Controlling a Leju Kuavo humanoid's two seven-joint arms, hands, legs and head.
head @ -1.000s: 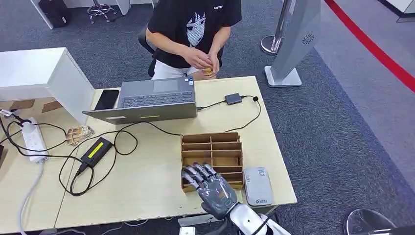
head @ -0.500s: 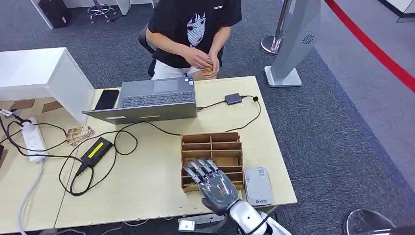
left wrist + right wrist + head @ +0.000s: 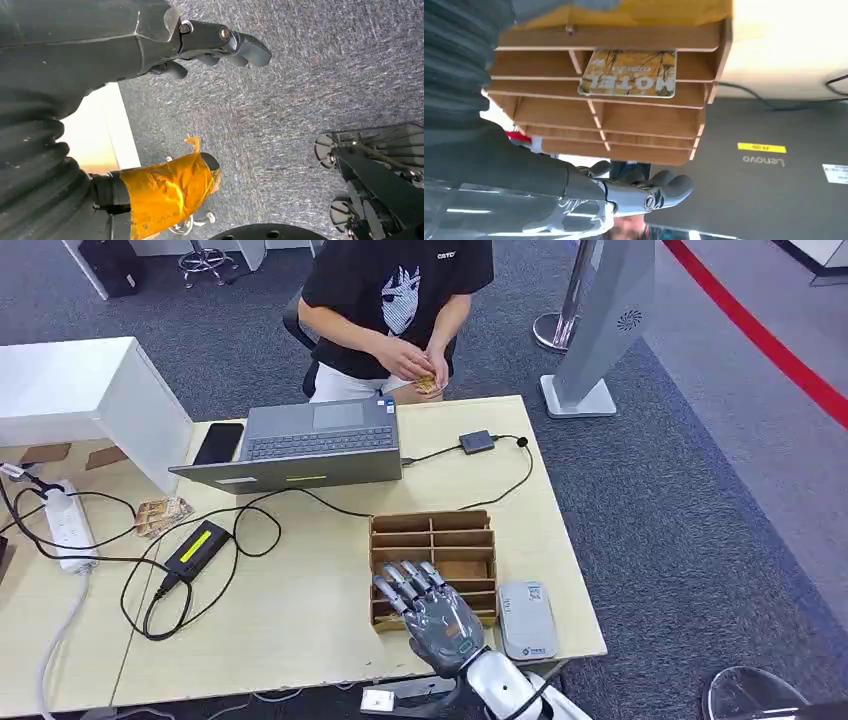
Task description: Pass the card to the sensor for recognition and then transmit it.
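A card (image 3: 629, 74) printed with "HOTEL" stands in a slot of the wooden card holder (image 3: 433, 540) on the table's near right. My right hand (image 3: 430, 612) hovers over the holder's near rows, fingers spread and holding nothing. In the right wrist view its fingers (image 3: 659, 192) are apart from the card. The grey-white sensor (image 3: 527, 620) lies flat just right of the holder. My left hand (image 3: 95, 45) hangs over the carpet beside the table edge, its orange-taped thumb (image 3: 167, 192) apart from the fingers and nothing in its grasp.
A person sits behind the table holding small cards (image 3: 428, 383). A grey laptop (image 3: 310, 445), a phone (image 3: 218, 443), a black hub (image 3: 477, 441), a power adapter (image 3: 197, 548) with looped cables, a power strip (image 3: 68, 525) and a white box (image 3: 90, 400) occupy the left and far parts.
My right hand has crept a little farther over the card holder. The person and the things on the table have stayed put.
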